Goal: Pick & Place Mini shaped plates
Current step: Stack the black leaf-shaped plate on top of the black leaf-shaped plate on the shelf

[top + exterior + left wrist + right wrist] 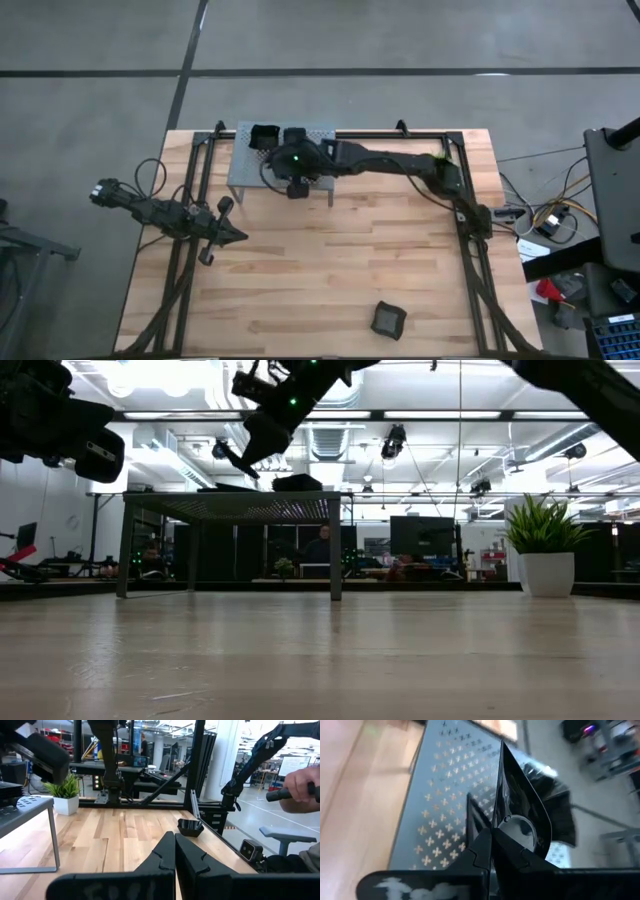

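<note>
**Floor:** How many plates can you count from your seat?

**Me:** Three for certain. From above I see one black plate [264,135] lying on the grey perforated stand [242,160] at the far side of the table [330,270]. A second plate [388,319] sits alone on the wood near the front edge, well apart from the stand. The third plate [522,805] is pinched by its rim in my right gripper [491,836], held on edge above the stand.

**Floor:** So the right pincer is closed?

**Me:** Yes, its two fingers are clamped tight on that thin rim. The right gripper [296,160] hangs over the stand's near side.

**Floor:** And the left?

**Me:** My left gripper [174,840] has its fingers pressed together, holding nothing. It waits over the table's left side [232,236].

**Floor:** Anything else?

**Me:** One potted plant [545,546] at the far right corner, and one person's hand [301,784] beyond the table.
</note>
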Robot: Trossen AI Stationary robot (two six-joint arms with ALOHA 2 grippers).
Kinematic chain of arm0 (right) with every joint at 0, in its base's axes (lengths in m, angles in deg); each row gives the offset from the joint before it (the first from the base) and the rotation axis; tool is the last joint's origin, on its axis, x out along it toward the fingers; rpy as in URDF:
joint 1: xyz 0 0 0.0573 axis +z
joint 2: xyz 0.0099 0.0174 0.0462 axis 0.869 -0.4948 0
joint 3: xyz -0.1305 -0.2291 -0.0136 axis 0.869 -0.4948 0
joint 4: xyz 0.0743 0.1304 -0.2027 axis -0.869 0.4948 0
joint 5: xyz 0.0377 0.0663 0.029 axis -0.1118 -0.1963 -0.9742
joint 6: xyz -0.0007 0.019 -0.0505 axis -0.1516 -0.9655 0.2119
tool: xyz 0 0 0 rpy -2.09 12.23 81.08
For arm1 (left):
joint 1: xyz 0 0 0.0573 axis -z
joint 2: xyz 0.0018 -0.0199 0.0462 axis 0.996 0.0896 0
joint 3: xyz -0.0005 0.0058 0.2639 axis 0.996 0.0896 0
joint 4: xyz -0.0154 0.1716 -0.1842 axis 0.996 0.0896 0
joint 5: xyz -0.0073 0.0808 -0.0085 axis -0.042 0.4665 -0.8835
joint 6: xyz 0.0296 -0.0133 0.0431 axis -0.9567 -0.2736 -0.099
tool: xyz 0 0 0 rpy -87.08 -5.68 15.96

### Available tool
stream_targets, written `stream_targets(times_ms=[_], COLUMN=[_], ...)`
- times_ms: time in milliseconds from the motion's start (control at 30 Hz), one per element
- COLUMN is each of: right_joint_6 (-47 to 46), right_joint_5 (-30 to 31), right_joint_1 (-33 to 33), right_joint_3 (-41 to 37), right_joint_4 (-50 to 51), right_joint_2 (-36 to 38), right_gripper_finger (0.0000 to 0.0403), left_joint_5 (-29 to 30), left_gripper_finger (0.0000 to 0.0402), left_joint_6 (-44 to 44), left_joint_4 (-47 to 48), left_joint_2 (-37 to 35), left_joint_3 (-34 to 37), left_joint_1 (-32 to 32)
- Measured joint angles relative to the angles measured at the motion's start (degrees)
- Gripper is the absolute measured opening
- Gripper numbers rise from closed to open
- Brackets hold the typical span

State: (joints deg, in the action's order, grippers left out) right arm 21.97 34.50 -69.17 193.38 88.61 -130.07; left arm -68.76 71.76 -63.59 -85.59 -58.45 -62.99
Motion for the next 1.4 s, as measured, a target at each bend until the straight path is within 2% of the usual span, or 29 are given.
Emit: stream_targets(times_ms=[267,700,800,1133,1400], right_joint_6=[-1.93,-4.48,-4.25,-3.19,-1.27], right_joint_5=[-4.08,-3.42,-0.01,0.59,2.60], right_joint_1=[-1.55,-1.63,-1.56,-0.40,0.23], right_joint_3=[11.12,11.81,11.81,11.79,11.79], right_joint_4=[11.22,13.33,13.61,13.23,13.32], right_joint_2=[-5.86,-6.66,-6.53,-6.44,-5.69], right_gripper_finger=[0.0008,0.0012,0.0030,0.0115,0.0130], left_joint_5=[0.00,-0.01,0.00,0.00,0.00], left_gripper_finger=[0.0000,0.0000,0.0000,0.0000,0.0000], left_joint_6=[0.00,0.00,0.00,0.00,0.00], left_joint_4=[0.02,0.02,0.00,0.00,0.02], left_joint_2=[0.00,-0.01,0.00,-0.02,-0.02], left_joint_3=[0.00,0.00,0.00,0.00,0.00], left_joint_1=[0.00,0.00,0.00,0.00,0.02])
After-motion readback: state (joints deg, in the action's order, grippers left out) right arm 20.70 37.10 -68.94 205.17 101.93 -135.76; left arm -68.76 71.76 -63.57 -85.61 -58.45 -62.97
